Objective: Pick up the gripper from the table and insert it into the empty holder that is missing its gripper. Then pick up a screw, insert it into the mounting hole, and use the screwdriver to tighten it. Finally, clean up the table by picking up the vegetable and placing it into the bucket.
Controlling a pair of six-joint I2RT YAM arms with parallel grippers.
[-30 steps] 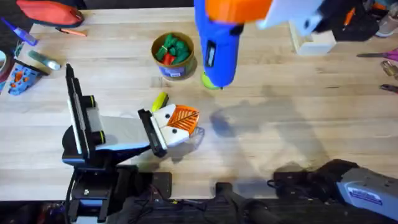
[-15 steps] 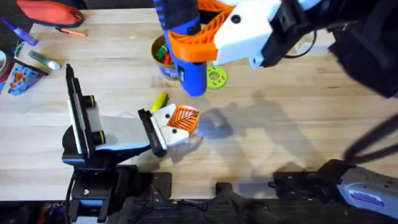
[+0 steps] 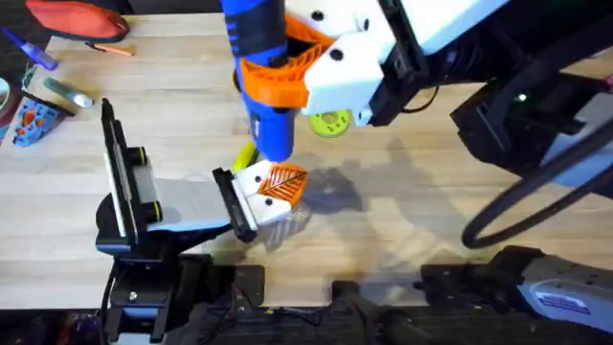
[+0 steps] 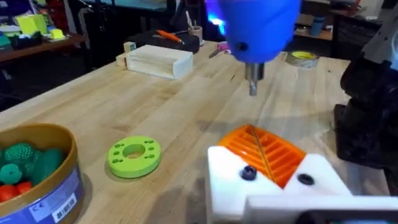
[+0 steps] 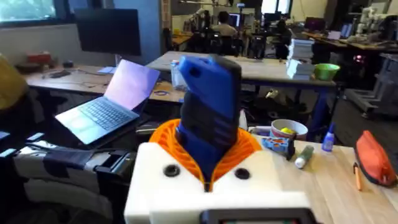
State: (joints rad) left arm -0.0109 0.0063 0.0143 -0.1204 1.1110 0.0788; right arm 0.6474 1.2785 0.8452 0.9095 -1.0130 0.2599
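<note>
One screwdriver (image 3: 261, 72) upright, tip down over holder (image 3: 271, 191), clamped in right gripper (image 3: 287, 67).

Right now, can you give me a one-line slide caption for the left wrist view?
Blue screwdriver tip hangs above the orange ribbed gripper, green ring disc alongside.

Right end effector (image 3: 287, 62) gripping blue screwdriver (image 3: 261, 72) upright, tip above white holder (image 3: 257, 182), green ring disc (image 3: 330, 123) just right, wooden tabletop (image 3: 431, 211)

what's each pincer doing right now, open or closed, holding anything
Left pincer: closed, holding nothing.
Right pincer: closed on the blue screwdriver, tip down over the holder.
</note>
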